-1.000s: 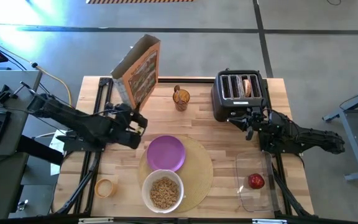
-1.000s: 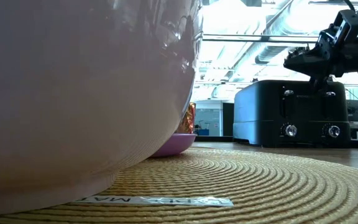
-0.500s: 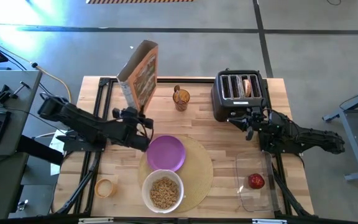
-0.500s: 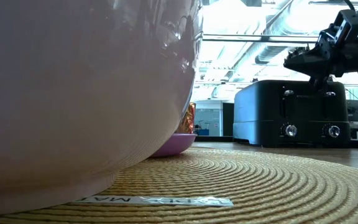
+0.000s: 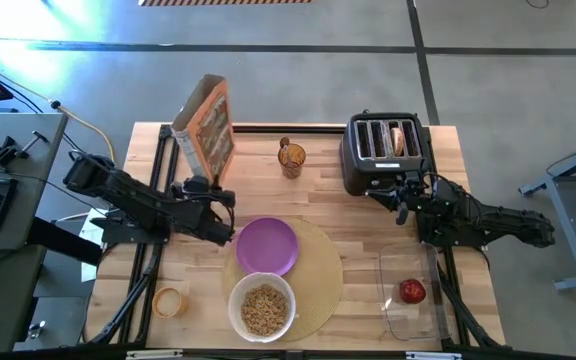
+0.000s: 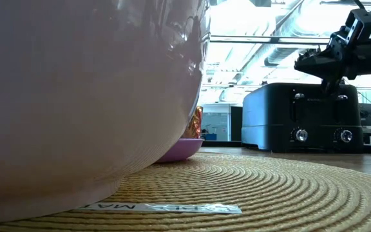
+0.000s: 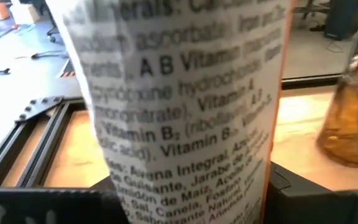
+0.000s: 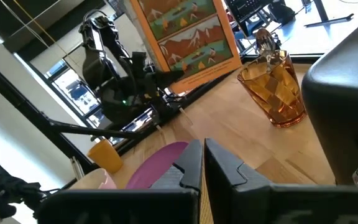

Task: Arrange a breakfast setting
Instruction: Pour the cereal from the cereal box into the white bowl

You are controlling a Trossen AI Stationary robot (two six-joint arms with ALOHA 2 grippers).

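My left gripper point(image 5: 204, 188) holds a cereal box point(image 5: 204, 125) that stands nearly upright over the table's far left; its printed narrow side point(image 7: 185, 112) fills the left wrist view. On the round tan mat point(image 5: 318, 280) lie the purple plate point(image 5: 267, 246) and the white bowl point(image 5: 262, 307) of brown cereal. The bagel point(image 5: 397, 140) sticks up from the black toaster point(image 5: 383, 152). The red apple point(image 5: 412, 291) lies in a clear tray. A spoon point(image 8: 263, 41) stands in an amber glass point(image 5: 291, 157). My right gripper point(image 5: 400, 200) waits shut before the toaster. My left gripper pinches the cereal box near its bottom end point(image 7: 185, 193), one finger on each broad face, the narrow side facing the wrist. The fingers point(image 8: 143, 73) come nearly level from the table's left. The box stands almost upright above them; whether its bottom rests on the table I cannot tell.
A small orange cup point(image 5: 169, 301) stands near the front left corner. The clear tray point(image 5: 408, 262) lies at the front right. Bare wood shows between the glass, the plate and the toaster. In the low view the bowl's wall point(image 6: 82, 96) blocks the left half.
My left gripper has sunk and rolled, still holding the cereal box. The box, which leaned toward the table's right with its open top showing, has tipped back to nearly upright and shifted toward the left edge and lower.
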